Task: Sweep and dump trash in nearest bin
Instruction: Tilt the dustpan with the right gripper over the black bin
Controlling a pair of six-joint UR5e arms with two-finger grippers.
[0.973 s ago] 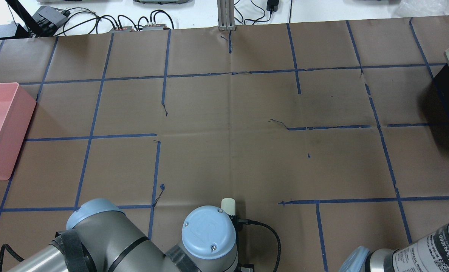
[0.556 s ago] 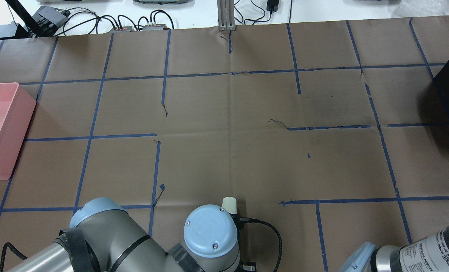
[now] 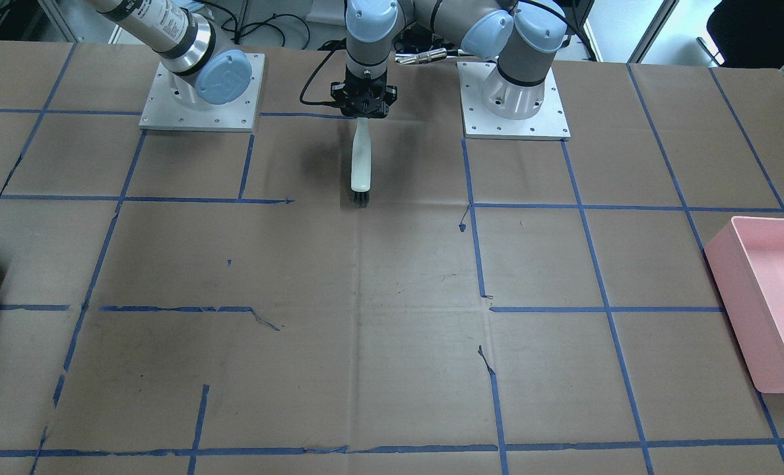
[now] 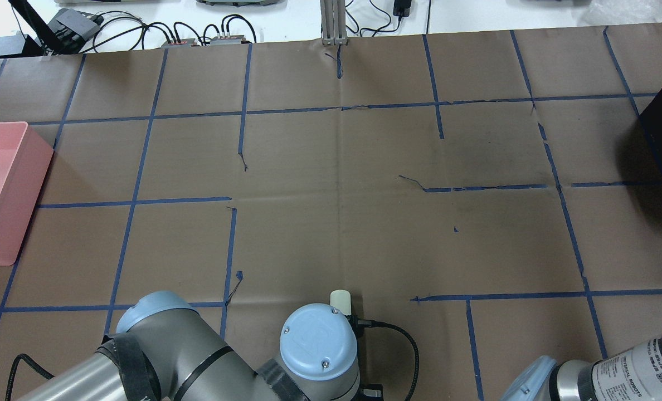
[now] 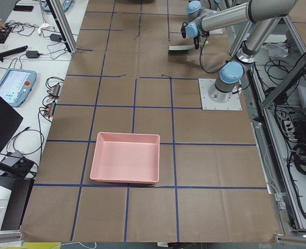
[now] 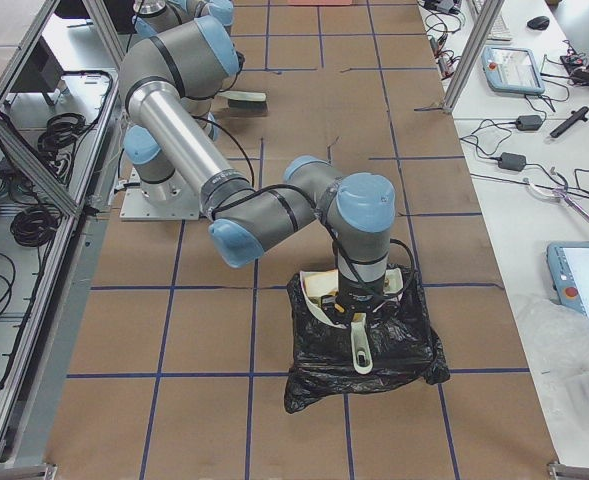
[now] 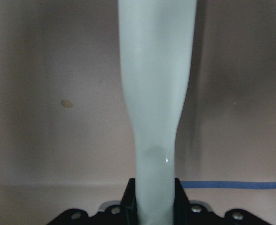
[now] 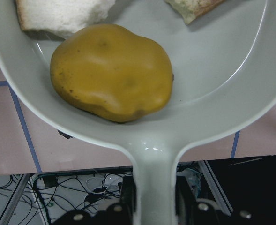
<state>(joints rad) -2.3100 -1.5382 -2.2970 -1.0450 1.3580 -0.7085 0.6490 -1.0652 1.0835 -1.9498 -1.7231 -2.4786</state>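
While the front view is showing the left gripper point(image 3: 363, 113) clamping the brush point(image 3: 360, 161), the right wrist view is showing the right gripper point(image 8: 156, 206) grasping the dustpan point(image 8: 222, 70) holding potato point(image 8: 112, 72) and bread point(image 8: 63, 14).

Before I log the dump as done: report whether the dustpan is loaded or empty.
Loaded. In the right wrist view the potato and two bread pieces lie inside the dustpan.

Yellow-brown potato point(image 8: 112, 72) and two bread pieces point(image 8: 63, 16) lie in the dustpan point(image 8: 231, 65).
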